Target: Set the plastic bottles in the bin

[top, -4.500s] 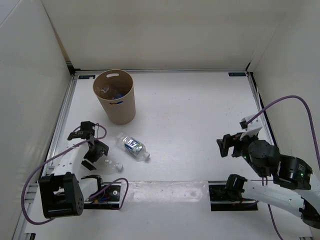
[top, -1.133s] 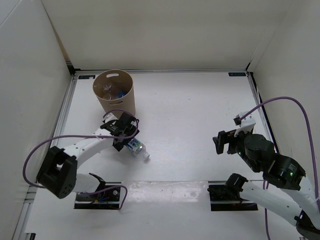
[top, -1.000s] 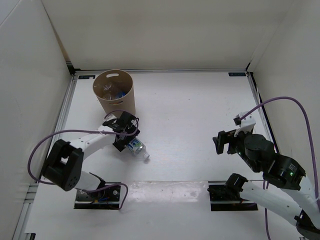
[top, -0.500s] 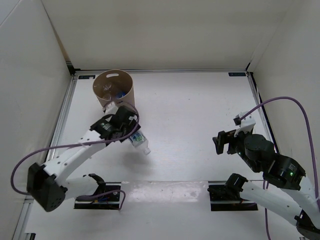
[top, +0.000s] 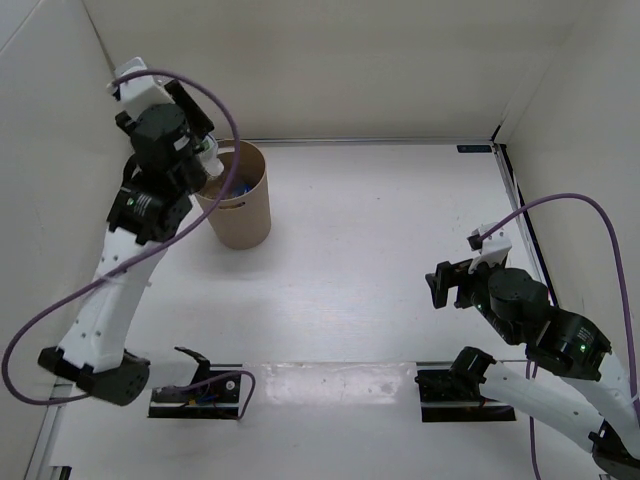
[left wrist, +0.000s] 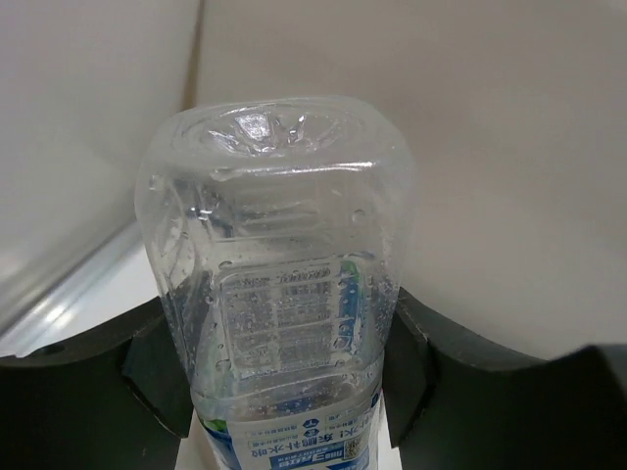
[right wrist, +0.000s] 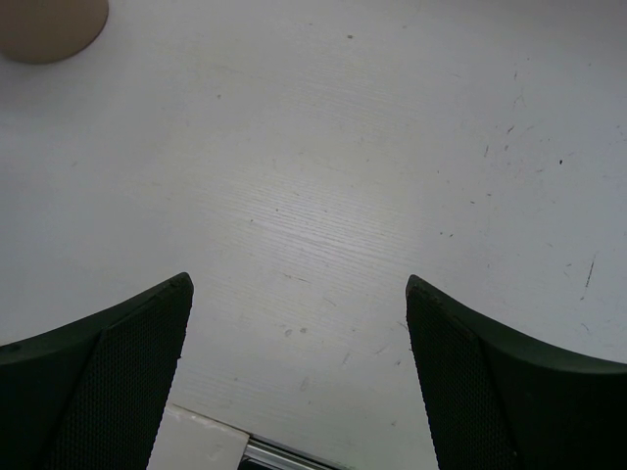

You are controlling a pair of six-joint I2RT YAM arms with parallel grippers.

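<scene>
One wrist view shows the left hand [left wrist: 284,377] clamping a clear bottle [left wrist: 279,245].

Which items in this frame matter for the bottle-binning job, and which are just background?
Job:
- clear bottle, gripped by the left end effector
- tan bin

Background:
- right end effector, open above the bare table
- purple cables

bottle [left wrist: 279,294] lifted, carried — up to bin [top: 245,215]
</scene>
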